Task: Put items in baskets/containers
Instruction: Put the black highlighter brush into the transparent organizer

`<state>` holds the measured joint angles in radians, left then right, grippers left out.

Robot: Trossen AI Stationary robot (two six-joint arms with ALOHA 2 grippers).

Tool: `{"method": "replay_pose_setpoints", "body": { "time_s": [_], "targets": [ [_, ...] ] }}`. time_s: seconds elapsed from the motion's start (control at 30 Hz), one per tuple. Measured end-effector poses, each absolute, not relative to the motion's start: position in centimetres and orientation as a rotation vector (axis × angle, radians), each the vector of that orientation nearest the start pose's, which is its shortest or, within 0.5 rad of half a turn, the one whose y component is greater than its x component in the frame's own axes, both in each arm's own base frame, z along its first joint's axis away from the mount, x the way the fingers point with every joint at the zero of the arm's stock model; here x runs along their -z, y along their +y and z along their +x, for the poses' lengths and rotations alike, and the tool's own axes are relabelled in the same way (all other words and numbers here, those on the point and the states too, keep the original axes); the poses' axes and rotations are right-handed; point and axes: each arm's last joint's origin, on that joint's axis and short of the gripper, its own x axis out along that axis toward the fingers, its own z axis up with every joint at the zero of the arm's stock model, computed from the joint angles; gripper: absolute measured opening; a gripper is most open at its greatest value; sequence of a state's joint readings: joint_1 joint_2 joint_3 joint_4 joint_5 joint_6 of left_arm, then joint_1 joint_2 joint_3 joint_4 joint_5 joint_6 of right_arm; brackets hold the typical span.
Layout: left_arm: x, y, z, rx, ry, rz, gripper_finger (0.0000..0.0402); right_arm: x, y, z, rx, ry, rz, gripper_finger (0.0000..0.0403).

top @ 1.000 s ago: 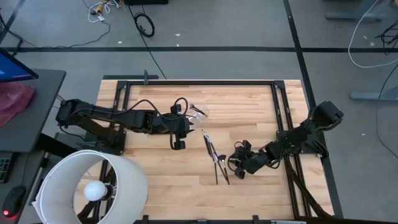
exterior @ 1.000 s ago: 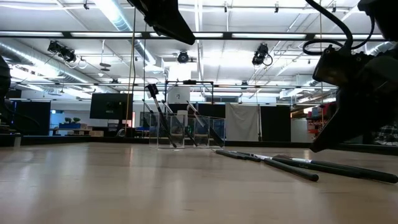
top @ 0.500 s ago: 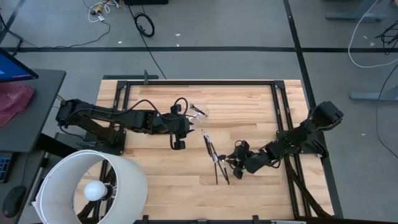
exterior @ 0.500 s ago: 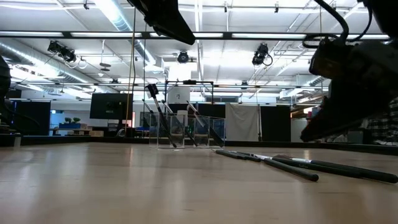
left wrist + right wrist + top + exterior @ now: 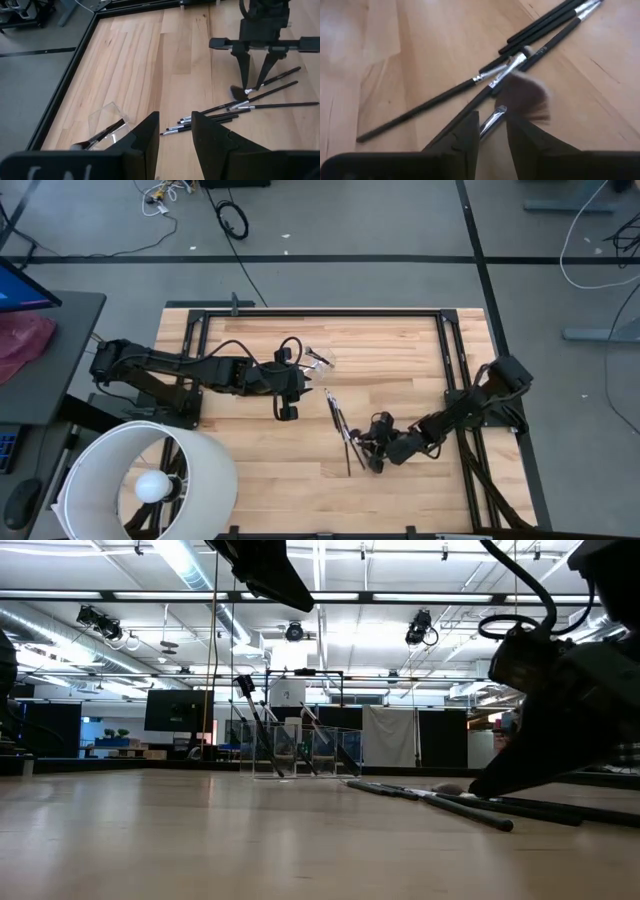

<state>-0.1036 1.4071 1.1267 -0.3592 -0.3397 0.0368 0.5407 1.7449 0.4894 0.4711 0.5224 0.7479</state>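
Several slim dark brushes (image 5: 345, 435) lie loose in a heap on the wood at mid-table. My right gripper (image 5: 492, 132) is down over their near end, open. Its two fingers stand on either side of the silver ferrule (image 5: 494, 119) of a brush with a dark fan head (image 5: 530, 97). I cannot tell whether they touch it. The clear cup (image 5: 318, 361) stands farther back, with brushes leaning in it (image 5: 255, 725). My left gripper (image 5: 286, 410) hangs open above the table beside the cup, nothing between its fingers (image 5: 150, 132).
A big white lampshade (image 5: 150, 480) with a bulb fills the near left corner. A black frame (image 5: 320, 310) runs round the wooden top. Bare wood (image 5: 260, 460) lies between the lampshade and the brush heap.
My right gripper has sunk toward the table and edged toward the left onto the brush heap, tipping less steeply down. Its fingertips now reach the brushes' level. The fan brush has shifted a little.
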Motion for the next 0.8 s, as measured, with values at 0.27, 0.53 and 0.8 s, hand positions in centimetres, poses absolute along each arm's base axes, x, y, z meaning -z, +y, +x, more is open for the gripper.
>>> {"method": "replay_pose_setpoints", "body": {
  "time_s": [0.27,0.53,0.8],
  "targets": [
    [-29.7,-2.2,30.5,-0.217,0.629,0.176,0.0117,-7.4,11.7,23.4,0.283,0.679,0.148,0.0103],
    [-29.7,-2.2,30.5,-0.217,0.627,0.176,0.0117,-7.3,10.1,23.9,0.292,0.709,-0.064,0.0103],
    [-29.8,-2.2,30.5,-0.217,0.623,0.175,0.0117,-10.4,10.3,23.6,0.244,0.64,0.0,0.0103]
  ]
}}
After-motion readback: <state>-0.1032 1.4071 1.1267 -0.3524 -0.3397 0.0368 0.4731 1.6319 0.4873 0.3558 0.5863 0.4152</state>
